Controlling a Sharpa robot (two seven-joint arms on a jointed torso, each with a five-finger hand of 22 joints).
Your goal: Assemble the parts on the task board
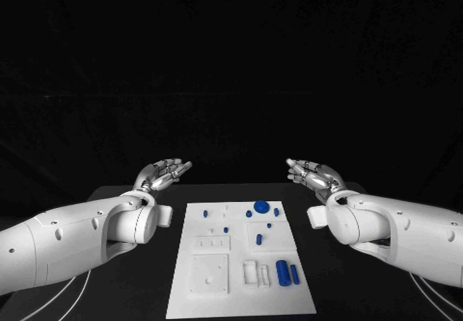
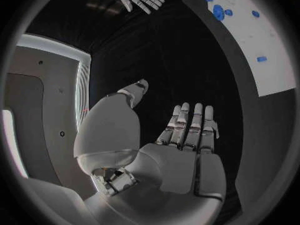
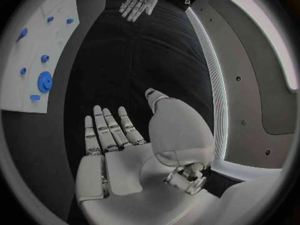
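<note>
Hovering my empty, spread silver left hand (image 1: 162, 172) and right hand (image 1: 310, 172) beyond the flat white task board (image 1: 217, 281), I risk scattering its small loose blue parts (image 1: 283, 272) if I descend carelessly.

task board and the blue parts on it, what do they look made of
Task board: likely matte white plastic; it looks even and dull, without glare, and has shallow moulded recesses. It could be painted.
Blue parts, such as the round gear-like piece and the cylinder: probably plastic, perhaps printed; they show a solid saturated colour and a soft sheen on the cylinder.
</note>
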